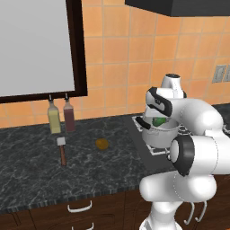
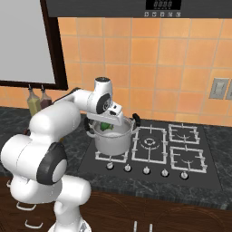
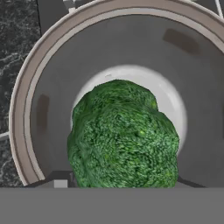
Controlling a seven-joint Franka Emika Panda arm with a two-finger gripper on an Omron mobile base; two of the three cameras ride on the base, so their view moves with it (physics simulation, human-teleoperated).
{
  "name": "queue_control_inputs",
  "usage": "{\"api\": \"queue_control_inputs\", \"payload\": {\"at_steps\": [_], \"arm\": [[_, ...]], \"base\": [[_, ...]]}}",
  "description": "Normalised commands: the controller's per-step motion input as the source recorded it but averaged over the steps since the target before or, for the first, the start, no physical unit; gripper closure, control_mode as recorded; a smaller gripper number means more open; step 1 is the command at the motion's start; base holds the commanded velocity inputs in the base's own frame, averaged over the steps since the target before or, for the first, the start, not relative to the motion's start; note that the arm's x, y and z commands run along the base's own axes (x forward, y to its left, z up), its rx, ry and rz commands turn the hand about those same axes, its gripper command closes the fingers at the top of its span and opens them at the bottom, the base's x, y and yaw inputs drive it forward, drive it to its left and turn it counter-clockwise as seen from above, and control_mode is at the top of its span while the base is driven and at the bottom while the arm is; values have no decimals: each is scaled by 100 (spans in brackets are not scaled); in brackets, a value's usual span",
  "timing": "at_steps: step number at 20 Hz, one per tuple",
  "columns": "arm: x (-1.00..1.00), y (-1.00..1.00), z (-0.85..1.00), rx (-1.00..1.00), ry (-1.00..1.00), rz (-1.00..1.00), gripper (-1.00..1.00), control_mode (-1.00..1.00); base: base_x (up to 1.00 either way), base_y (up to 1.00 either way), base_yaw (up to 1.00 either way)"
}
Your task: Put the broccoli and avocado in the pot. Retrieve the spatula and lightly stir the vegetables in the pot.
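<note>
Gripper poised right over the mouth of the pot, grasping the broccoli between its fingers; green head seen from the hand camera hanging above the pot's pale floor, within the circle of the rim, fingertips themselves hidden behind the green

Pot on the front left burner of the stove, straight steel wall and black side handles showing in both base views, broccoli peeking at rim level under the hand

Avocado lying alone on the dark marbled counter, left of the stove, well apart from the pot

Spatula flat on the same counter, left of the avocado, pale head toward the wall, dark handle toward the front edge

Two bottles upright at the wall just behind the spatula head, one yellowish, one dark red
</note>
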Motion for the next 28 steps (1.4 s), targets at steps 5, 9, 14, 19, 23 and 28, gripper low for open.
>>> {"api": "queue_control_inputs", "payload": {"at_steps": [5, 9, 14, 19, 23, 28], "arm": [[0, 0, -20, 0, 1, 0, 100, -100], [0, 0, -14, 0, 1, 0, -100, -100], [0, 0, 0, 0, 0, 0, -100, -100], [0, -1, 22, 4, -1, 0, -100, -100], [-15, 1, 88, 5, -22, 0, -100, -100], [-53, 7, 100, -7, -22, 0, -100, -100]], "base": [[0, 0, 0], [0, 0, 0], [0, 0, 0], [0, 0, 0], [0, 0, 0], [0, 0, 0]]}}
